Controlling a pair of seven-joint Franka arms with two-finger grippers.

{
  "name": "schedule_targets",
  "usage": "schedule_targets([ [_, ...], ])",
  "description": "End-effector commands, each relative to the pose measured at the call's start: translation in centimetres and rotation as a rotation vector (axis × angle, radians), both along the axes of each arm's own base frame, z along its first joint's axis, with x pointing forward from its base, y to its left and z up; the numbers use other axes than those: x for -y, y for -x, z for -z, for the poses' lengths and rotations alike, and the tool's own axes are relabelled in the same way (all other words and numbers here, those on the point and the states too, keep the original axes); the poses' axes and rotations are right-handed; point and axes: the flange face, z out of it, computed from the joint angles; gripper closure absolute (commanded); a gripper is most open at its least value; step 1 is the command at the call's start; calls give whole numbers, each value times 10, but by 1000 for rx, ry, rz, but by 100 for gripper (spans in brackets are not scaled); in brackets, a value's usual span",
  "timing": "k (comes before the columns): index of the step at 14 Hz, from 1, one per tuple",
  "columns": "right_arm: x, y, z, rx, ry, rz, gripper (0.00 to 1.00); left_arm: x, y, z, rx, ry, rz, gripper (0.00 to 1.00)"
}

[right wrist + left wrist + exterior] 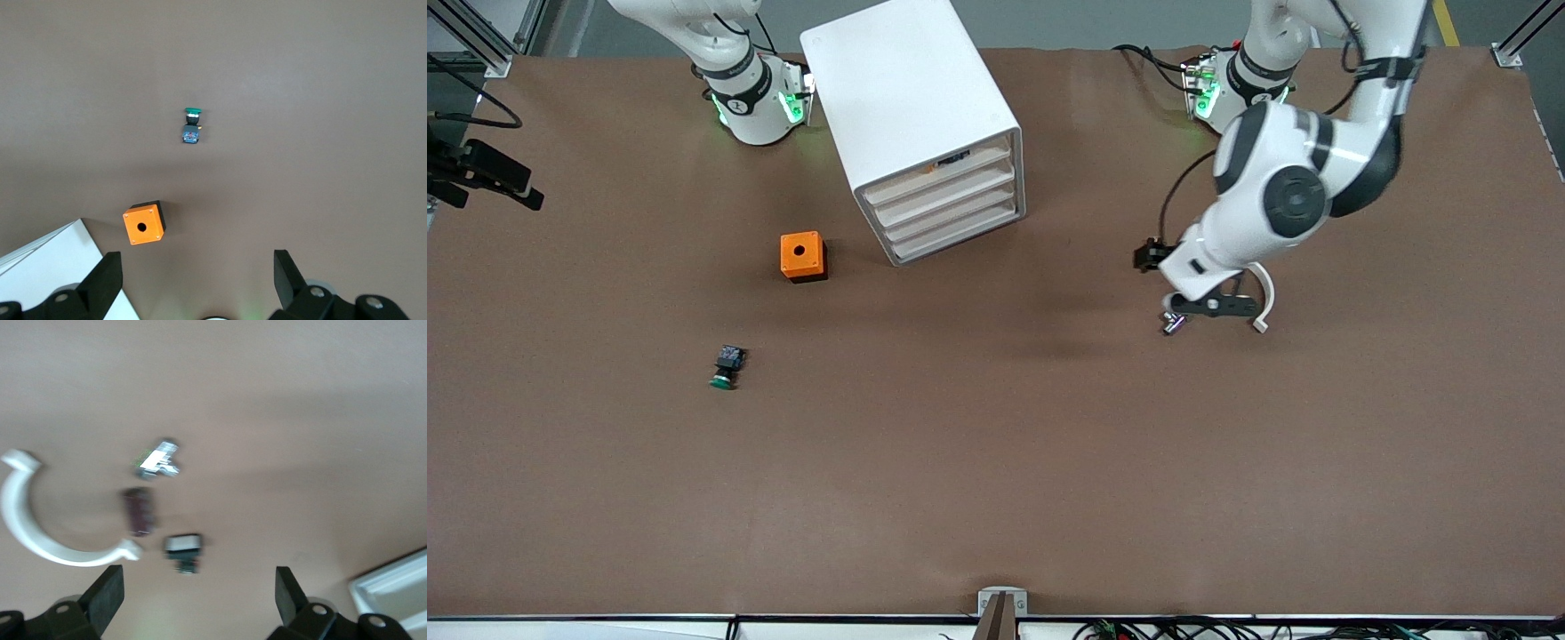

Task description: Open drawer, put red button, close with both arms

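Observation:
The white drawer cabinet [911, 107] stands between the arm bases, and its drawers [947, 200] look shut. My left gripper [1209, 305] hangs open over small parts toward the left arm's end of the table. In the left wrist view its fingers [107, 597] are wide apart and empty. Just off them lie a blurred dark red piece [139, 511], which may be the red button, and a small black-and-white block [183, 550]. The left hand hides the red piece in the front view. My right gripper [198, 280] is open and empty, high above the table and at the left edge of the front view.
A white curved clamp [1263, 298] [40, 533] and a silver part [1172, 324] [158, 460] lie by the left gripper. An orange box [803, 256] [143, 223] sits beside the cabinet. A green-capped button [727, 366] [192, 125] lies nearer the front camera.

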Motion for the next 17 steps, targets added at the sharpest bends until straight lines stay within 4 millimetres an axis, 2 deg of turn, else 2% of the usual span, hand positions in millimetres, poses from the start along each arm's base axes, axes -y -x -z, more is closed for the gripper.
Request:
schedule_targets([
  [1, 2, 6, -3, 18, 17, -25, 0, -52, -8, -20, 52, 5, 56, 0],
  [4, 1, 5, -3, 25, 21, -27, 0, -100, -35, -51, 98, 4, 26, 0],
  [6, 2, 3, -5, 40, 23, -25, 0, -124, -48, -84, 147, 2, 27, 0],
  [8, 2, 3, -5, 43, 23, -25, 0, -137, -58, -115, 172, 0, 6, 0],
  [9, 2, 3, -5, 43, 23, -25, 0, -153, -61, -131, 181, -1, -18, 0],
  [11, 2, 3, -5, 43, 23, -25, 0, -163, -65, -158, 200, 0, -29, 0],
  [12, 2, 3, -5, 43, 23, -25, 0, -174, -67, -169, 218, 0, -48, 0],
  [17, 2, 3, -5, 42, 23, -25, 0, -174, -71, -190, 260, -29, -43, 0],
])
